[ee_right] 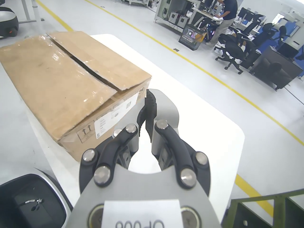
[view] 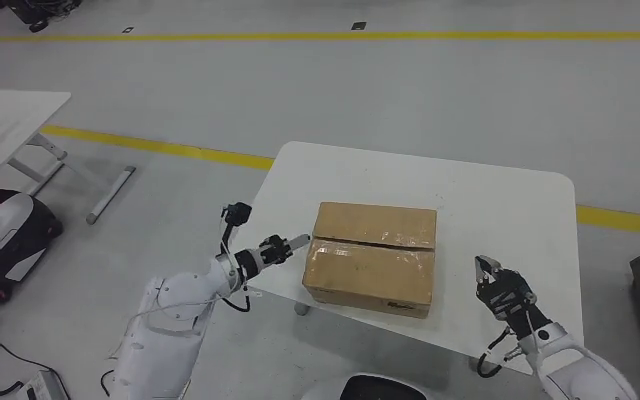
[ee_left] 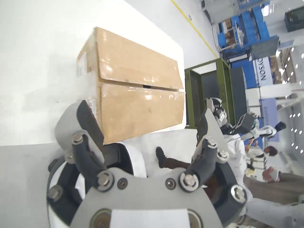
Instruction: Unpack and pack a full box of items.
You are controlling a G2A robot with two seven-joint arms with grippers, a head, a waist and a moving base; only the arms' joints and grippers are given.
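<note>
Sitting on the white table (view: 500, 190): brown box (view: 372, 258), near the middle, top flaps down with a thin gap between them.
Left gripper (view: 295, 243): at the box's 9 o'clock, just beside its short end, fingers spread wide, holding nothing.
Right gripper (view: 487, 266): at the box's 4 o'clock, a little apart, fingers pinched together, holding nothing.

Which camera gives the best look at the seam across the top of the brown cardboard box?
The right wrist view: the brown cardboard box is close, its seam gaping slightly. The top view shows the whole seam, but small; the left wrist view shows it at an angle.
</note>
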